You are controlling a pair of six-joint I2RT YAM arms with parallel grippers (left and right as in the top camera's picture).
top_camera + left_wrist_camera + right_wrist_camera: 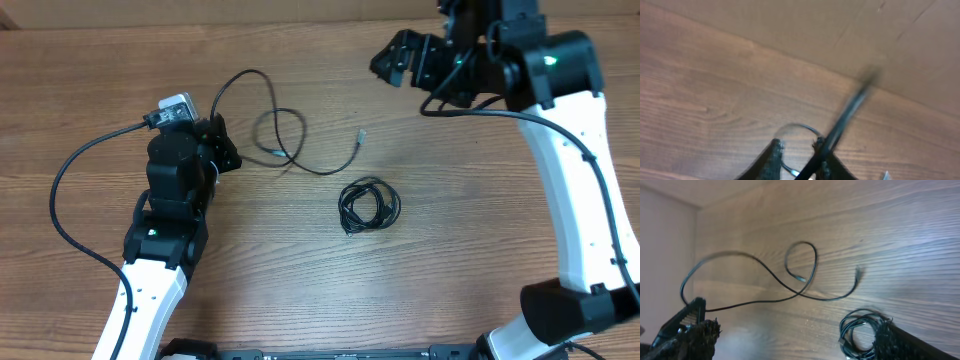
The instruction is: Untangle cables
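Overhead layout: wooden table (pixel 480 260), two arms, two black cables mid-table.
L gripper (pixel 225 148): jaws parted a little. In left wrist view, wood shows betw. the fingertips (pixel 774 152). A blurred cable strand runs diagonally up past one tip; gripped or just touching, can't tell.
R gripper (pixel 393 60): spread wide, nothing in it. In right wrist view, fingers (pixel 690 325) sit at the two lower corners w/ table betw. them.
Loose cable (pixel 325 172): middle at L gripper. It arcs toward the far edge, makes a small loop, and ends in a light plug (pixel 360 133) near table centre.
Coiled cable (pixel 350 215): small bundle, on the front-edge side of the plug, apart from the loose cable.
L arm: comes from front-left corner, reaches away, wrist well above table.
R arm: rises from front-right corner, bends left along far edge. Gripper points left, well apart from both cables.
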